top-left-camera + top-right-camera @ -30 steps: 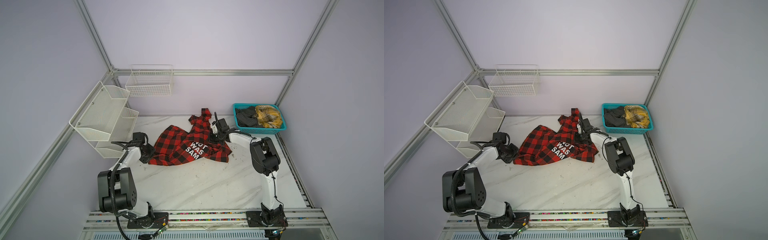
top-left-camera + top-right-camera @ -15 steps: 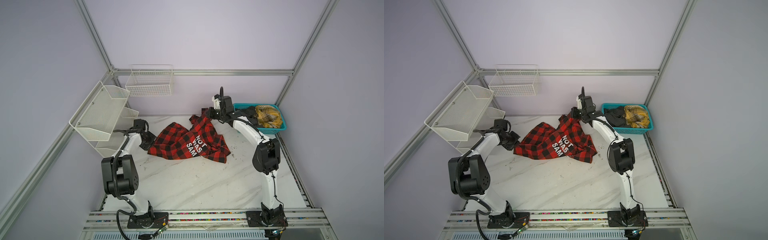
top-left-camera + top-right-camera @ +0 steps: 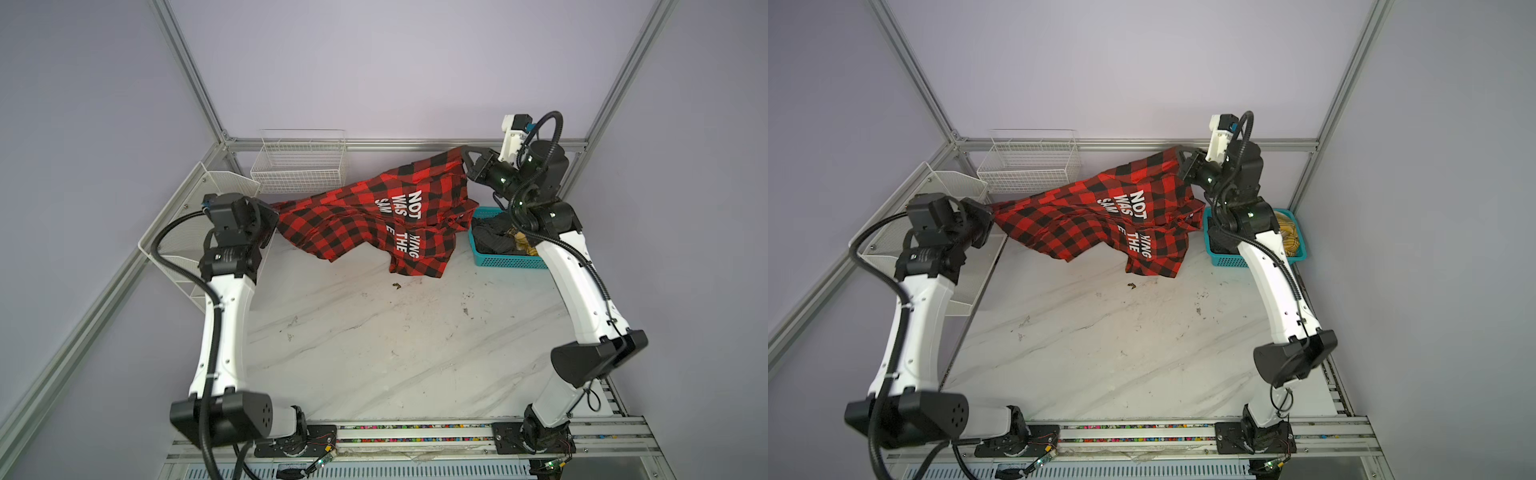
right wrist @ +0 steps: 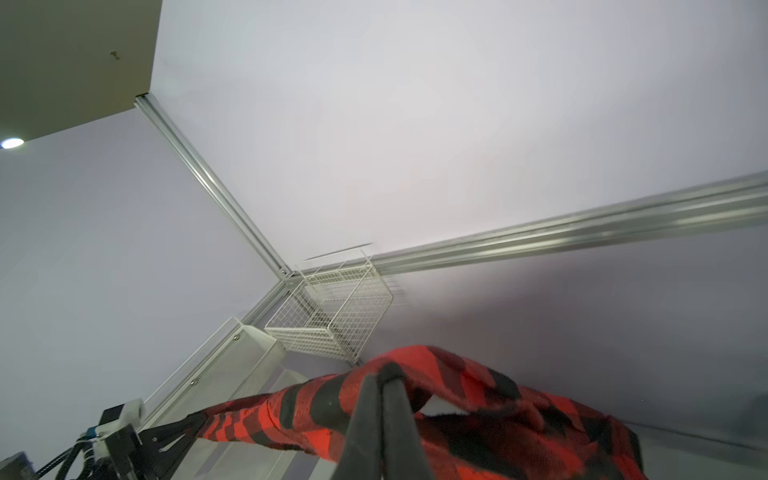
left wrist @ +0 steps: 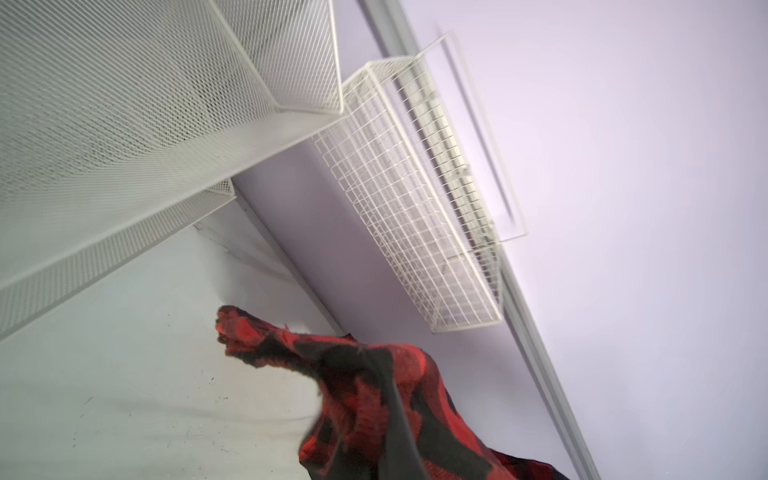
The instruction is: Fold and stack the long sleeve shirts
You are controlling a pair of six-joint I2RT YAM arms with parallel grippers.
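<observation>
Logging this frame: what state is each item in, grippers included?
Red-and-black check shirt: lifted, unfolded, stretched between both grippers, lower part hanging.
Left gripper: shut on one end of the shirt.
Right gripper: shut on the other end, raised higher.
Dark grey shirt: crumpled in the teal basket.
Yellow plaid shirt: crumpled in the same basket.

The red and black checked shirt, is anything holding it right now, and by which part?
The shirt hangs between both: the left gripper pinches its lower bunched end, the right gripper its raised top edge.
</observation>
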